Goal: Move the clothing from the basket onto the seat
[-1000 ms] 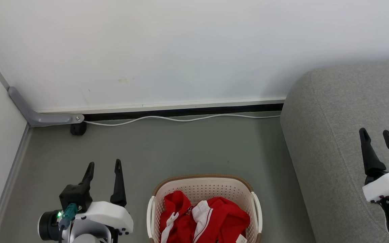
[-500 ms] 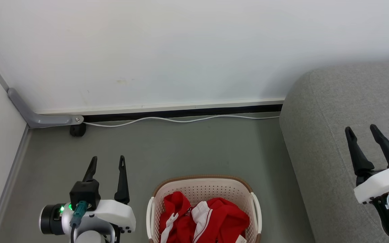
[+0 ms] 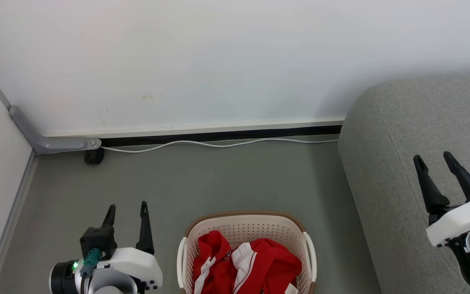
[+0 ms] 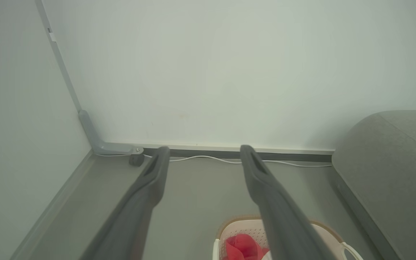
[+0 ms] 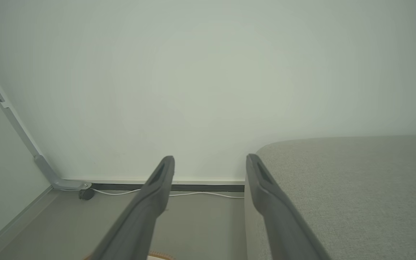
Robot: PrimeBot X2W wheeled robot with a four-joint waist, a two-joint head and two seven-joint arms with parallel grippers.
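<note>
Both wide open and empty, the left pincer (image 3: pixel 127 205) stands just left of the basket (image 3: pixel 245 213) of clothing (image 3: pixel 267 261), nearer than the right pincer (image 3: pixel 431 156) over the seat (image 3: pixel 390 122).

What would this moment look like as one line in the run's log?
clothing: in basket | left gripper: open, empty, beside basket | right gripper: open, empty, by seat | step: nothing lifted yet

clothing (image 3: pixel 255 263) in basket (image 3: pixel 245 224), seat (image 3: pixel 414 122) right
</note>
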